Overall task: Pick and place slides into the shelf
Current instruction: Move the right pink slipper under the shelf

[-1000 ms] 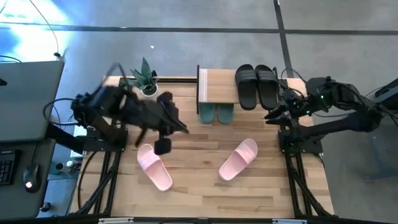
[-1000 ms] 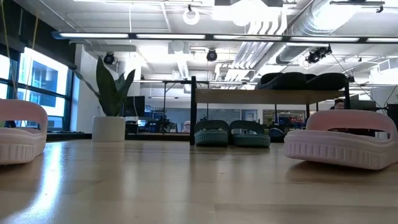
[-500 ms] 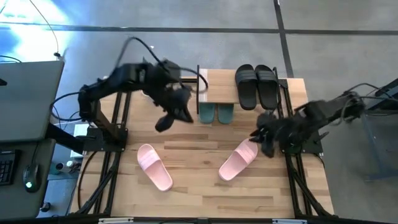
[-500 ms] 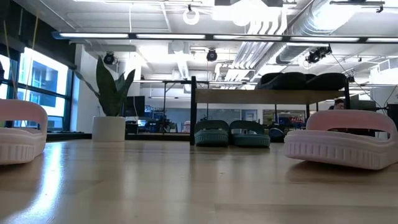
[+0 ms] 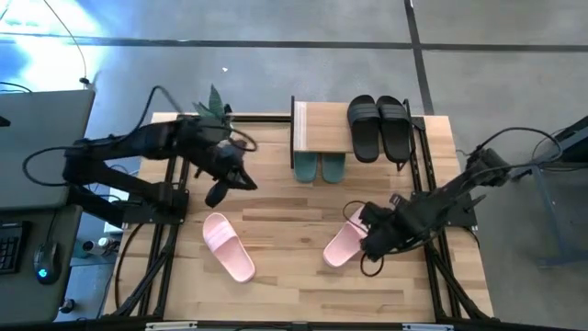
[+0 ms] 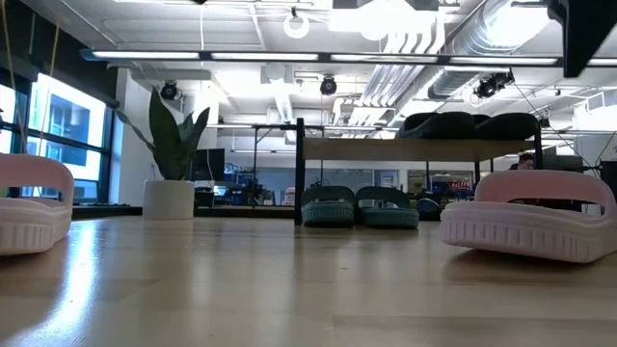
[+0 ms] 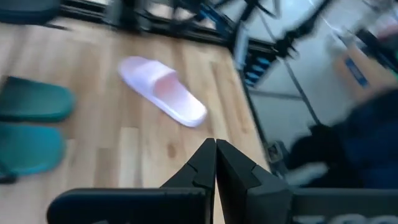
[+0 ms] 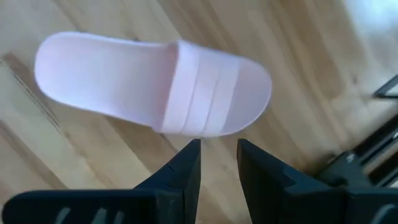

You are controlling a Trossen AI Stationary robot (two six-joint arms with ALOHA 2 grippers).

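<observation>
Two light pink slides lie sole-down on the table: one on the left [image 5: 228,246] [image 6: 29,202], one on the right [image 5: 344,241] [image 8: 155,84] [image 7: 163,92] [image 6: 528,217]. The black pair [image 5: 378,127] sits on the top board of the shelf [image 5: 322,129] [image 6: 405,149]. My right gripper [image 5: 372,230] [image 8: 217,155] hovers open, with a narrow gap, just above and beside the right pink slide's strap end. My left gripper [image 5: 220,188] [image 7: 215,155] is shut, in the air left of the shelf.
A teal pair [image 5: 319,167] [image 6: 362,207] stands under the shelf. A potted plant [image 5: 213,115] [image 6: 172,164] sits at the far left corner. Bare wood lies between the two pink slides and along the near edge. Part of an arm [image 6: 583,29] shows above the right slide.
My right arm has swung from the far right edge beside the shelf toward the near side and now hangs over the right pink slide. My left arm has swung toward the shelf, then drawn back left. No slide has moved.
</observation>
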